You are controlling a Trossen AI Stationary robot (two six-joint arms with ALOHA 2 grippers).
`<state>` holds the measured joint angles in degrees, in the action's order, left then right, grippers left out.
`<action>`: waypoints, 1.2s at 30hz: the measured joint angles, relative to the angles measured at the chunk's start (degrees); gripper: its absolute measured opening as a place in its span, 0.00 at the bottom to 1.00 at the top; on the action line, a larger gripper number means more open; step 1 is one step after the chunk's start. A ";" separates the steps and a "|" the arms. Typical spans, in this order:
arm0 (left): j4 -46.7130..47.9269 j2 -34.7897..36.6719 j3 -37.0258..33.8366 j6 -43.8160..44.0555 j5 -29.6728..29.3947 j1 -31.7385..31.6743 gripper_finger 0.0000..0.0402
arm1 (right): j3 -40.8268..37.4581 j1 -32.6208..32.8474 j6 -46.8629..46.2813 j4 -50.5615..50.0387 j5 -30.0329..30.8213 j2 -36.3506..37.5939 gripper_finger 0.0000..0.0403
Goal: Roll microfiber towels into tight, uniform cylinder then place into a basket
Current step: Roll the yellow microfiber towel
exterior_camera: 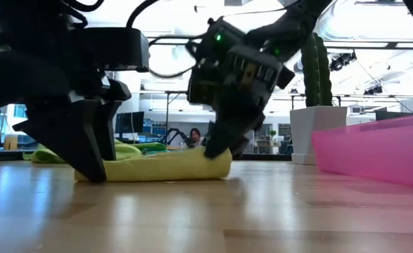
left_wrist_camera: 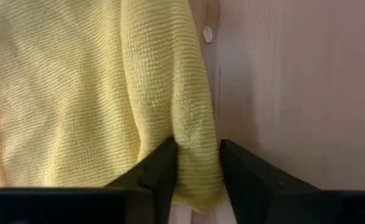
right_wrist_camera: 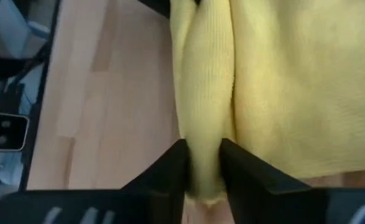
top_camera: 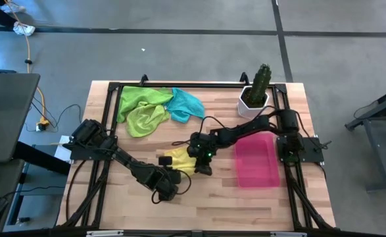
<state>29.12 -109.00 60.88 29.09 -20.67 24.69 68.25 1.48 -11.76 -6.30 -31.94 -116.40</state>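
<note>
A yellow microfiber towel lies on the wooden table between my two grippers, and its near edge is rolled into a thick fold. My left gripper is shut on one end of that roll and my right gripper on the other. In the low view the left gripper stands at the roll's left end and the right gripper at its right end. Two lime green towels and a teal towel lie heaped at the far left. The pink basket stands to the right. My left gripper pinches the rolled edge of the yellow towel between its two fingers, near the roll's left end. The fingers come steeply from above and lie across the roll. The roll rests on the table, and the flat part of the towel spreads beyond it. My right gripper has the rolled edge between its two fingers, close to the roll's right end. The fingers slant down from the right and lie across the roll. That end lies on the table; several layers are bunched in the fold.
A white pot with a green cactus stands at the far right, behind the basket. A black frame runs along the table's edges. Bare wood lies near the front edge.
</note>
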 joint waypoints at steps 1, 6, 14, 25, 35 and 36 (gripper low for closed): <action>-0.02 0.06 0.00 0.64 0.21 0.00 0.23 | 0.00 -0.02 1.50 -0.53 -0.02 0.96 0.25; -0.21 0.10 -0.04 3.10 0.46 -0.04 0.05 | 0.02 0.99 13.19 -6.06 0.11 4.63 0.30; -0.37 0.10 -0.09 3.56 0.80 -0.04 0.05 | 0.13 10.95 32.91 -5.12 18.26 7.10 0.28; -0.43 0.10 -0.09 3.73 1.21 -0.70 0.04 | 0.17 16.82 33.14 -1.58 29.82 6.64 0.21; -0.43 0.10 -0.09 3.75 1.08 -0.70 0.04 | 0.20 15.89 32.97 -2.16 28.90 5.44 0.34; -0.43 0.10 -0.09 3.74 1.04 -0.70 0.04 | 0.20 16.05 32.34 -2.19 28.94 5.44 0.37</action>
<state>28.69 -108.90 60.80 32.83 -19.63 23.99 68.45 17.52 20.58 -8.49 -3.00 -110.96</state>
